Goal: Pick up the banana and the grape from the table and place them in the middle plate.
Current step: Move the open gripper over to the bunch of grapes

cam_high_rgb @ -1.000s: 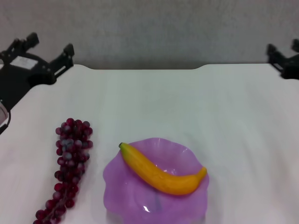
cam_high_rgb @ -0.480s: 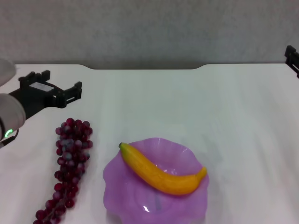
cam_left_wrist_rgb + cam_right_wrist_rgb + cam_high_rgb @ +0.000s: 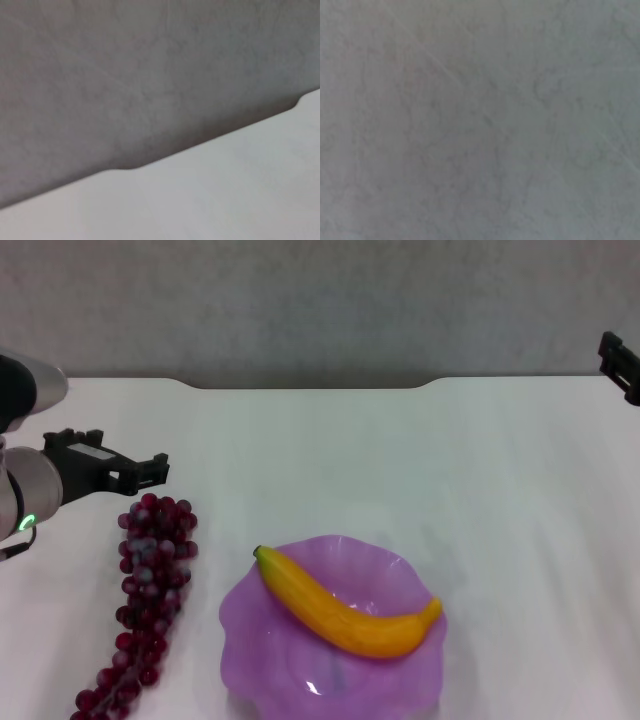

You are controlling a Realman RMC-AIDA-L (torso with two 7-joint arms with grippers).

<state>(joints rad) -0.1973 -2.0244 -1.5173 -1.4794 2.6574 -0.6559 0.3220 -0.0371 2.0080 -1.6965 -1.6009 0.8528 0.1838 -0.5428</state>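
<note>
The banana (image 3: pixel 347 608) lies inside the middle plate (image 3: pixel 251 628), running from the rim at about 10 o'clock down to the rim at about 3 o'clock, its dark-tipped end at the upper left. The plate sits at the near middle of the white table (image 3: pixel 450 480). The grape (image 3: pixel 148 590) bunch lies on the table just beside the plate, at its 9 o'clock, the broad end farther from the robot and the thin end tapering toward the near edge.

The left tool (image 3: pixel 112 462) hangs low at the grape's 12 o'clock, just beyond the broad end of the bunch, its two dark fingers spread apart and grasping nothing. Only a dark corner of the right tool (image 3: pixel 620 364) shows at the table's far right edge, about 2 o'clock from the plate; it is partly open. The left wrist view shows only the grey wall (image 3: pixel 125 75) and the table's notched far edge.
</note>
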